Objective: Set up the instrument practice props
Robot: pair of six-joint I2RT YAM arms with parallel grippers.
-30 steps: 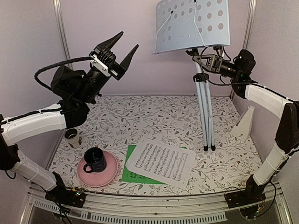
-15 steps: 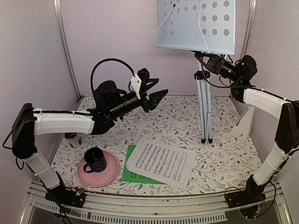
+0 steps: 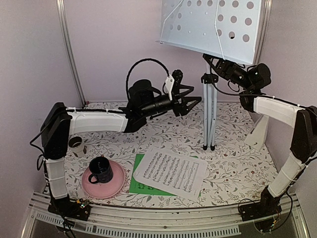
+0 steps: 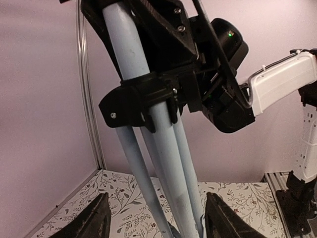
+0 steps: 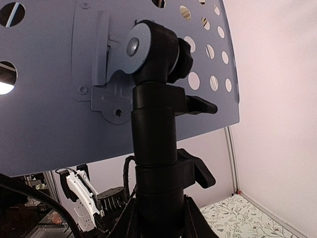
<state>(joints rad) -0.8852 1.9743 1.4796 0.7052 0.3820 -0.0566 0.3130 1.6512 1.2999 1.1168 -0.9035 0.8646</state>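
The pale-blue perforated music stand point(image 3: 213, 27) rises at the back right, its silver tripod legs point(image 3: 209, 124) folded close together. My right gripper point(image 3: 221, 67) is shut on the stand's black post point(image 5: 153, 148) just under the desk point(image 5: 49, 99). My left gripper point(image 3: 190, 104) is open and level with the legs. In the left wrist view the legs point(image 4: 168, 188) stand between its spread fingers point(image 4: 94, 220) without touching them. The white sheet of music point(image 3: 171, 171) lies half over the green sheet point(image 3: 141, 186) at the front. The white pyramid metronome point(image 3: 258, 133) sits by the right wall.
A dark mug point(image 3: 100, 170) stands on a pink plate point(image 3: 106, 191) at the front left. A small beige cup point(image 3: 77, 145) is behind it near the left wall. Metal frame posts point(image 3: 69, 49) line the back corners.
My left arm swung down and right, from high at the back left to the tripod legs, its jaws widening. The stand tilted and its feet shifted left in the right gripper's hold.
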